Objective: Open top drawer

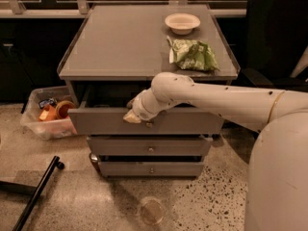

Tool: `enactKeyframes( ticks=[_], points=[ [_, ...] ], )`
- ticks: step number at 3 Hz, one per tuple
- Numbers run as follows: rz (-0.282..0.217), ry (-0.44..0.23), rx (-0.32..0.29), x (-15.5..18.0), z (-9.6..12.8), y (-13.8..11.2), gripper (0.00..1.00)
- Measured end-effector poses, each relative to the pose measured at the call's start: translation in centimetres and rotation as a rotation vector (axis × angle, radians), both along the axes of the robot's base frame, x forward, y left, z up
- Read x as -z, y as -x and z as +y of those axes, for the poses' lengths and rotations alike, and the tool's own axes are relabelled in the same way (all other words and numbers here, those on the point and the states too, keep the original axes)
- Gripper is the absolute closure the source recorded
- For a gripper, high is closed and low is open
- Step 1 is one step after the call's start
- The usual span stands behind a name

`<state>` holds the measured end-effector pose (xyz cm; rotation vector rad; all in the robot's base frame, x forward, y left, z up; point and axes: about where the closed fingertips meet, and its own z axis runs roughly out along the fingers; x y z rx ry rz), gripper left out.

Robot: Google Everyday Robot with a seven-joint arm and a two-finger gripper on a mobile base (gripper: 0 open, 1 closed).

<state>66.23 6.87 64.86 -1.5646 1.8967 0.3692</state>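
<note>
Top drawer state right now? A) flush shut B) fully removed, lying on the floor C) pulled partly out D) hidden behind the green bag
C: the top drawer front stands forward of the lower drawers, with a dark gap behind it under the tabletop. The gripper is at the front's upper edge, just left of the knob.

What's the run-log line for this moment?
top drawer: partly pulled out | end effector: at its front's upper edge | cabinet top: bowl, green bag
</note>
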Motion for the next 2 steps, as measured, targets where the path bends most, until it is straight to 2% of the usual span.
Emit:
enactKeyframes(
  ticks=[2],
  points=[
    [0.009, -0.004, 0.0, -0.24, -0.07, 0.48, 0.2]
  ],
)
